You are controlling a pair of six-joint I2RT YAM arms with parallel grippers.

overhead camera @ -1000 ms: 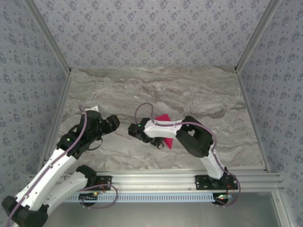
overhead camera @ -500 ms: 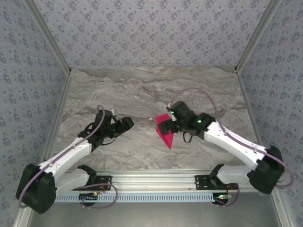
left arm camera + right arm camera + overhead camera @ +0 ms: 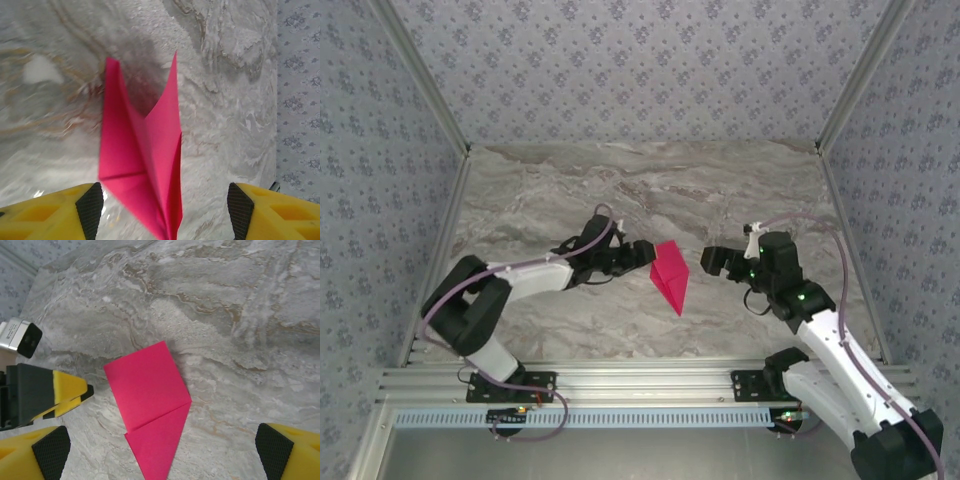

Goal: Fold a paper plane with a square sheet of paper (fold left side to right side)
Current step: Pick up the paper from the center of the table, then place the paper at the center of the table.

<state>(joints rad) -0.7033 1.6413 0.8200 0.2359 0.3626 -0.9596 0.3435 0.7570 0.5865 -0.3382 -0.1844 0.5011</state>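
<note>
The square sheet of paper is folded into a magenta paper plane point(image 3: 670, 276), a narrow dart lying mid-table with its sharp nose toward the near edge. No yellow face shows. My left gripper point(image 3: 640, 256) is open just left of it. In the left wrist view the plane point(image 3: 142, 160) has one flap raised, and its lower end reaches between the black pads point(image 3: 90, 210) without being gripped. My right gripper point(image 3: 714, 262) is open a short way to the plane's right. The right wrist view shows the plane point(image 3: 150, 390) lying ahead of my right gripper point(image 3: 160, 452).
The marble tabletop point(image 3: 740, 200) has patterned walls on three sides and a metal rail point(image 3: 650, 375) along the near edge. My left gripper's yellow finger point(image 3: 65, 390) shows beside the plane in the right wrist view.
My right arm has drawn back to the right, off the paper. My left arm has swung right and now stands against the plane's left side.
</note>
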